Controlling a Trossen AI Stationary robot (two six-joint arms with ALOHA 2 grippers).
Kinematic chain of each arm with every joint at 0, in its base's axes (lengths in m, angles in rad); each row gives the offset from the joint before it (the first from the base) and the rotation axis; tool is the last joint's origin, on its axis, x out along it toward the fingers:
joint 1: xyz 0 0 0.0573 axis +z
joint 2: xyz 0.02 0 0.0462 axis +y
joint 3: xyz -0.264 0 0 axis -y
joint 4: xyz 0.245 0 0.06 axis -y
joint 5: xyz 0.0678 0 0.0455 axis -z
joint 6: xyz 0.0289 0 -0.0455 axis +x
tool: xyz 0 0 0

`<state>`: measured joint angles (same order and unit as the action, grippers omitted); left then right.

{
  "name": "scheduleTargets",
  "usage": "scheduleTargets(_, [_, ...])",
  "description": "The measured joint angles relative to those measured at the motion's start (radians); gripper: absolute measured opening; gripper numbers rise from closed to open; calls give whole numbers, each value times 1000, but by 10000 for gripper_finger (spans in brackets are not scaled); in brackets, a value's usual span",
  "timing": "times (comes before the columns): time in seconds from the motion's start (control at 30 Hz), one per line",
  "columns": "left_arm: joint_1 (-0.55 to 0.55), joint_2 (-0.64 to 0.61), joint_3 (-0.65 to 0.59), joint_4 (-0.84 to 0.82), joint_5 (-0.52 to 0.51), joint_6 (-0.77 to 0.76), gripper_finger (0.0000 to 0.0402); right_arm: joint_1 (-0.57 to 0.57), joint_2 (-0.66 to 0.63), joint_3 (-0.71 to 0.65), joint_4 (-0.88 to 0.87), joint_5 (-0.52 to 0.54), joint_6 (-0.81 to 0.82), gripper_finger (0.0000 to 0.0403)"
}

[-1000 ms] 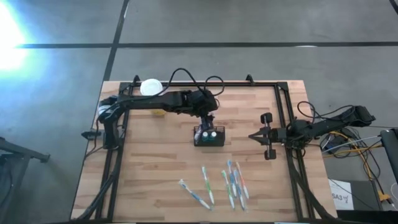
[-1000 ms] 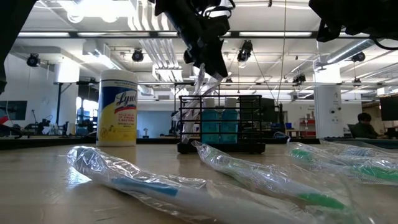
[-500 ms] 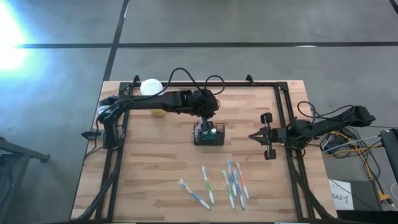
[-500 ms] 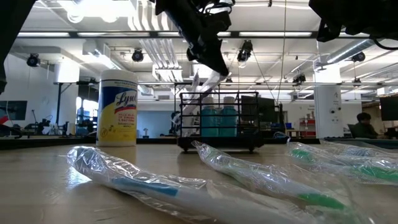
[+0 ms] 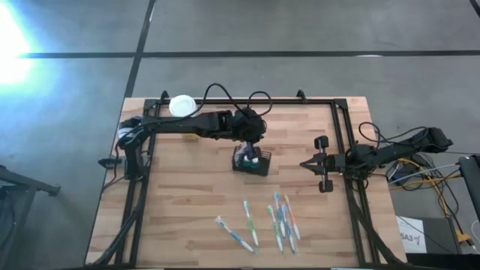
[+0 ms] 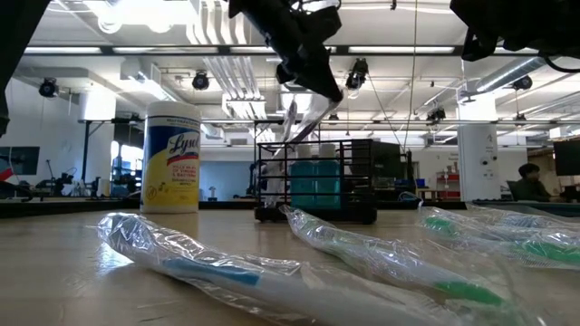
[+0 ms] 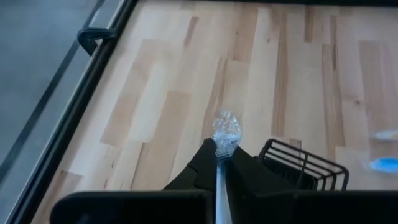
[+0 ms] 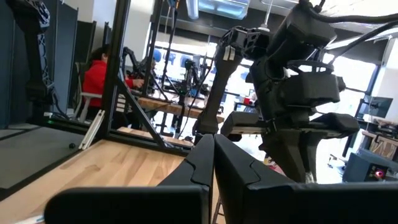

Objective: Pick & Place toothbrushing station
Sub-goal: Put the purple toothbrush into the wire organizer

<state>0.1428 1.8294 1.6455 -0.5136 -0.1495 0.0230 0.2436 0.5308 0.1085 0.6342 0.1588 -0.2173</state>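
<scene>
left gripper (image 7: 216, 160) clamped on wrapped toothbrush (image 7: 225, 132); black slotted holder (image 5: 251, 161) directly below, nearer left arm; right gripper (image 8: 213, 149) closed, empty.

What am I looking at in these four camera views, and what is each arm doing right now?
This is a robot with two dark arms at a wooden table. One camera looks down from above, one sits at table height, and one rides on each wrist. The left gripper is over the small black slotted holder near the table's middle, shut on a plastic-wrapped toothbrush whose lower end is inside the holder. The right gripper waits at the table's right edge with its fingers shut and nothing in it. More wrapped toothbrushes lie along the near side, and a white-lidded wipes tub stands at the back left.
</scene>
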Motion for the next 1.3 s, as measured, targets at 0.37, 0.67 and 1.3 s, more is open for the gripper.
scheduleTargets(0.37, [-19,-3,0,64,-15,-43,11,0,0,0,0,0,0,8])
scheduleTargets(0.67, [-35,-21,-1,126,-26,-59,10,0,0,0,0,-1,8,8])
scheduleTargets(1.3, [-66,-460,-778,913,-160,-124,9,0,1,0,4,-1,34,8])
